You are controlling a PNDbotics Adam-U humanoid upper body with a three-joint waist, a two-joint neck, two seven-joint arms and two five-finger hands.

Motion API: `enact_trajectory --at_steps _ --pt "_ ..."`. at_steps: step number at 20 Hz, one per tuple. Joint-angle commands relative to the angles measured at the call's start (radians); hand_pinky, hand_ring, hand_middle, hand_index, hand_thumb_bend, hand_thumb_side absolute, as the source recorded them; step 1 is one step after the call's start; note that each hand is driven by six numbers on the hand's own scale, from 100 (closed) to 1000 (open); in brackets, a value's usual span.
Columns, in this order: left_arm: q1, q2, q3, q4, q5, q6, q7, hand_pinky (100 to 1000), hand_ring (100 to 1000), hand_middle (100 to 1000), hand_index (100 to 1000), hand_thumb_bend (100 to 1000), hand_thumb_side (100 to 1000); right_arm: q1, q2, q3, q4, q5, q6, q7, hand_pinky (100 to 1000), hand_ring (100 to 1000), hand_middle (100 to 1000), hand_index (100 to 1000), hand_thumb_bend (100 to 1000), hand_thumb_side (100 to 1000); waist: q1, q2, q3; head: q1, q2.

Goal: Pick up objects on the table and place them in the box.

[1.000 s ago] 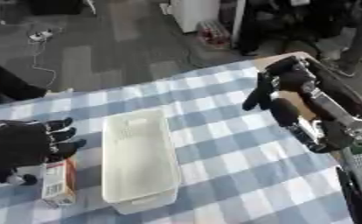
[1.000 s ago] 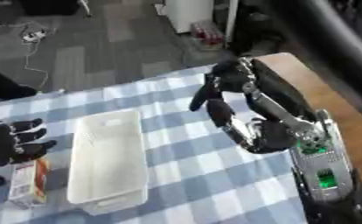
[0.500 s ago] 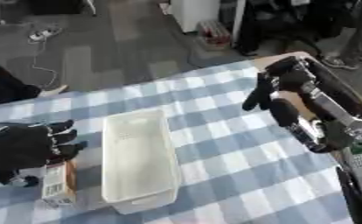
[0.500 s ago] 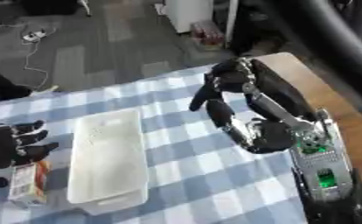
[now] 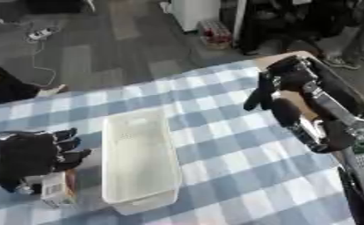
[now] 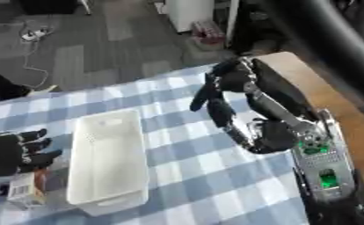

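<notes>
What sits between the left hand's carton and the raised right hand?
The empty white box stands between the small carton under the left hand and the right hand; otherwise bare checked cloth, left eye view.

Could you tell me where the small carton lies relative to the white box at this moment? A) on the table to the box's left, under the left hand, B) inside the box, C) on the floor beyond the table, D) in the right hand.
A: the small carton lies on the checked cloth left of the white box, with the left hand right over it.
</notes>
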Motion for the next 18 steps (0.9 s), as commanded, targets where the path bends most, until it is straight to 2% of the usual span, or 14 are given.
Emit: enact_trajectory --at_steps 1,2,3,4,5,6,7,8,9,10,11,12,13,18 --pt "-0.011 0.013 0.011 -0.003 0.024 -0.281 0.289 730 745 842 814 148 966 -0.018 -0.003 0.000 -0.013 -0.007 -0.002 0.003 331 304 340 591 100 1000 0.001 -0.010 -0.001 -0.002 0.005" --pt "-0.010 0.014 0.012 -0.003 0.030 -0.281 0.289 738 759 855 833 182 938 -0.018 -0.004 -0.001 -0.013 -0.007 -0.002 0.002 331 304 340 591 100 1000 0.001 -0.011 -0.001 -0.002 0.006" --pt "-0.009 0.015 0.013 -0.002 0.036 -0.281 0.289 695 683 792 762 129 950 -0.017 -0.004 -0.001 -0.013 -0.006 -0.002 0.002 331 304 340 591 100 1000 0.001 -0.011 0.000 -0.002 0.008" --pt "-0.007 0.016 0.014 -0.002 0.043 -0.281 0.289 695 683 792 762 129 950 -0.017 -0.005 -0.001 -0.013 -0.006 -0.001 0.002 331 304 340 591 100 1000 0.001 -0.011 0.001 -0.003 0.009" --pt "-0.005 0.018 0.015 -0.001 0.049 -0.281 0.288 576 562 702 698 116 923 -0.016 -0.006 -0.001 -0.013 -0.006 -0.001 0.002 331 304 340 592 100 1000 0.001 -0.011 0.002 -0.003 0.010" --pt "-0.003 0.020 0.017 0.001 0.055 -0.281 0.287 576 562 702 698 116 923 -0.015 -0.007 -0.001 -0.013 -0.006 -0.001 0.002 331 304 340 592 100 1000 0.001 -0.011 0.003 -0.003 0.011" --pt "0.000 0.022 0.018 0.005 0.062 -0.281 0.283 466 461 593 619 109 904 -0.014 -0.007 -0.001 -0.013 -0.005 -0.001 0.002 331 304 339 593 100 1000 0.001 -0.012 0.004 -0.003 0.012" --pt "0.003 0.024 0.019 0.009 0.069 -0.281 0.277 466 461 593 619 109 904 -0.014 -0.008 -0.002 -0.013 -0.005 -0.001 0.001 331 304 339 593 100 1000 0.000 -0.012 0.005 -0.003 0.012" --pt "0.007 0.025 0.019 0.013 0.076 -0.281 0.270 344 347 476 508 100 879 -0.013 -0.009 -0.002 -0.013 -0.005 0.000 0.001 331 304 339 594 100 1000 0.000 -0.012 0.006 -0.003 0.011" --pt "0.011 0.027 0.018 0.017 0.083 -0.281 0.260 344 347 476 508 100 879 -0.012 -0.010 -0.002 -0.013 -0.005 0.000 0.001 331 304 339 594 100 1000 0.000 -0.012 0.006 -0.003 0.011" --pt "0.015 0.029 0.017 0.020 0.090 -0.281 0.249 246 249 387 453 100 854 -0.011 -0.010 -0.002 -0.013 -0.005 0.000 0.001 331 303 339 596 100 1000 0.000 -0.012 0.007 -0.003 0.011" --pt "0.018 0.030 0.017 0.021 0.098 -0.281 0.236 254 257 395 456 100 857 -0.011 -0.011 -0.002 -0.013 -0.004 0.001 0.001 331 303 339 595 100 1000 -0.001 -0.012 0.008 -0.003 0.011" --pt "0.020 0.032 0.017 0.021 0.108 -0.281 0.225 152 121 301 432 100 814 -0.010 -0.012 -0.003 -0.013 -0.004 0.001 0.001 330 303 339 598 100 1000 -0.001 -0.012 0.009 -0.003 0.010" --pt "0.032 0.041 0.021 0.010 0.184 -0.281 0.176 100 100 253 416 100 760 -0.005 -0.016 -0.003 -0.013 -0.003 0.003 0.001 330 302 338 600 100 1000 -0.003 -0.013 0.014 -0.005 0.006"
